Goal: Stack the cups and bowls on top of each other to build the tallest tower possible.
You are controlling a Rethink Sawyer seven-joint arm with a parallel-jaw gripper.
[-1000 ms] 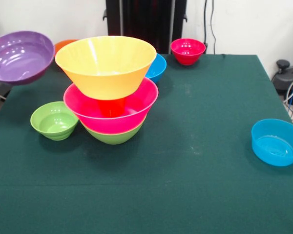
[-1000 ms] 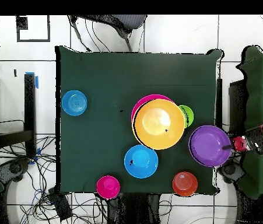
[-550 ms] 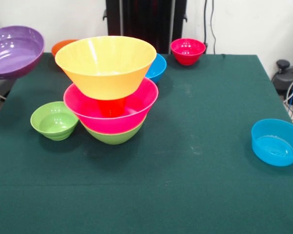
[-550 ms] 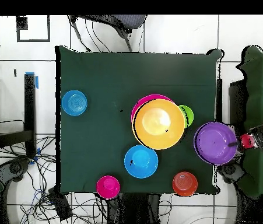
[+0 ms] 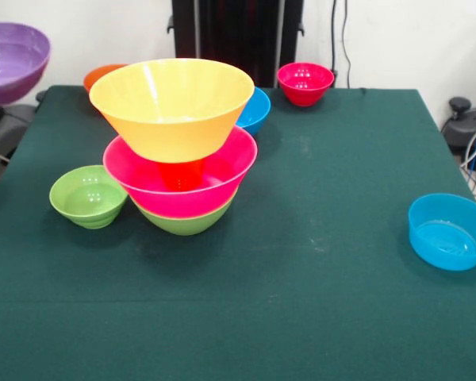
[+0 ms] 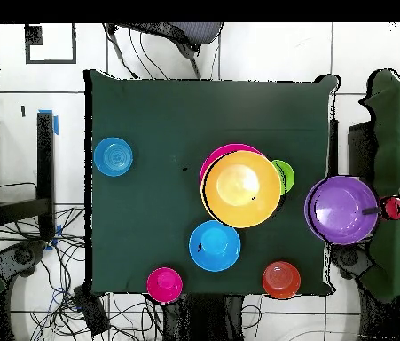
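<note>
The tower stands left of centre: a green bowl lowest, a pink bowl in it, the orange cup inside the pink one, and a large yellow bowl resting on the cup. A purple bowl hangs tilted in the air beyond the table's edge. A red and black thing that reaches in from the overhead view's right edge holds its rim. That thing is my gripper. No robot gripper shows over the table.
On the green cloth table stand a small green bowl beside the tower, a blue bowl behind it, a small red bowl, a small orange bowl and a blue bowl near the front view's right edge.
The purple bowl has moved up and outward, away from the tower and off past the table's edge, together with the red and black thing holding it. Nothing else moved.
</note>
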